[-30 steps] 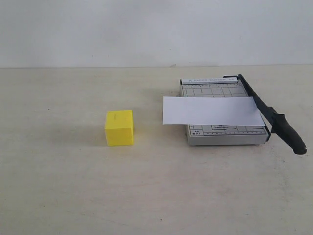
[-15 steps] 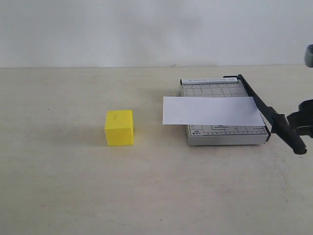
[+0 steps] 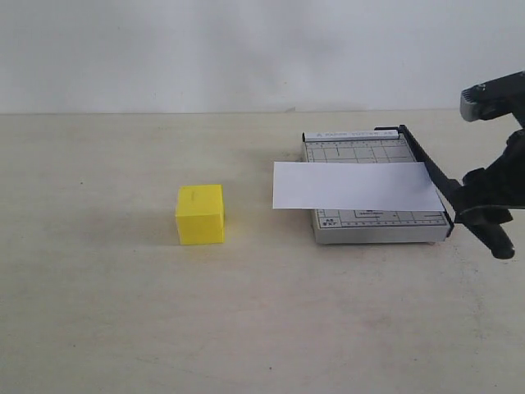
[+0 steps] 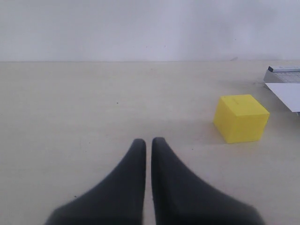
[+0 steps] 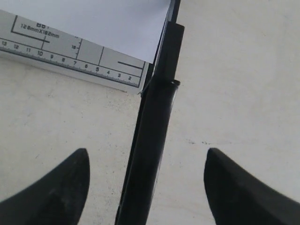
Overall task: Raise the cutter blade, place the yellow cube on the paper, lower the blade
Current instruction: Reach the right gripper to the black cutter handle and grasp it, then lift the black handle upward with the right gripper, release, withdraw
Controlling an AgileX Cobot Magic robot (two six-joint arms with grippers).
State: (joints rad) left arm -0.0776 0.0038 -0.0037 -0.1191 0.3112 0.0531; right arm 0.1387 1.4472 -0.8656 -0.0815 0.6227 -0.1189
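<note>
Closing in from the right edge of the exterior view, the right gripper [image 5: 145,161] now straddles the thick handle end of the cutter blade [image 3: 432,171]; a second ago no arm was in sight there, and half a second ago only its tip showed beside the handle. The right wrist view shows its jaws spread wide, one on each side of the handle with clear table on both sides, so it grips nothing yet. The blade itself has not stirred: it lies down along the right edge of the grey cutter base [image 3: 377,226], over the end of the paper [image 3: 353,185], which spans the base and overhangs it on the left. The yellow cube [image 3: 199,214] sits where it was, on the table [image 3: 123,312] well to the left of the cutter. The left gripper [image 4: 148,142] has its fingers all but touching, empty, with the cube ahead and off to one side. Raising the blade looks to be the step in hand, with a squeeze on the handle likely needed next.
</note>
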